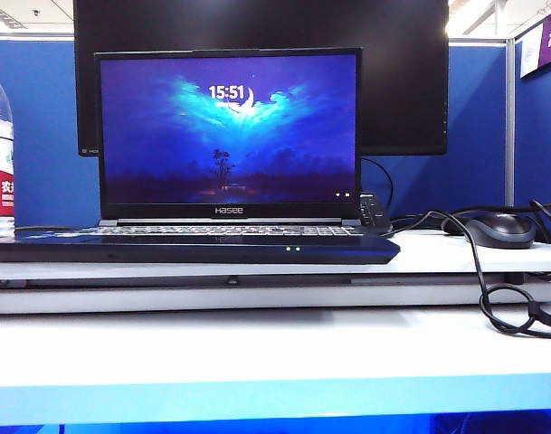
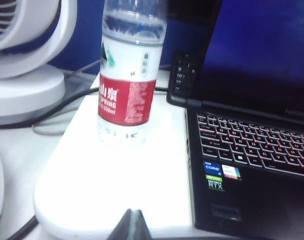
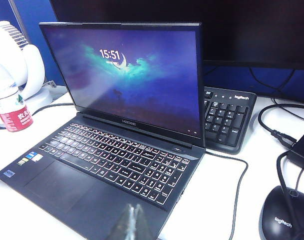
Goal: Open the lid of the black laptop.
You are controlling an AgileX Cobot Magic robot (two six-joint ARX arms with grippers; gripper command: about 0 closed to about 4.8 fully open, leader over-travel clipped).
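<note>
Black laptop (image 1: 194, 244) on the raised white shelf (image 1: 474, 258), already open: lid (image 1: 228, 131) upright, screen lit, clock at 15:51, "Hasee" on the lower bezel, keys backlit.

Left gripper (image 2: 131, 225): only a dark tip at the lower edge of its wrist view, fingers seemingly pressed together, nothing held; too little in view for certainty. Hovers near the front left corner of the shelf, apart from the laptop, base and sticker patch just to the right, water bottle (image 2: 129, 70) farther back on the shelf.

Right gripper (image 3: 133, 222): likewise a narrow closed-looking tip, empty. Sits near and a little right of the laptop's front edge, well clear of the lid, which stands far behind the keyboard deck. Neither gripper visible in the exterior view.

Step in hand, judged from this: essentially done; only a withdrawal or a small angle trim left. For any trim, best to push gently on the top edge of the lid near its middle, not a corner, to avoid twisting the hinge or sliding the base back toward the external keyboard (image 3: 226, 117) and monitor (image 1: 402, 81). Worth minding the mouse (image 3: 286, 217) and cables (image 1: 501, 298) on the right, the bottle on the left.
</note>
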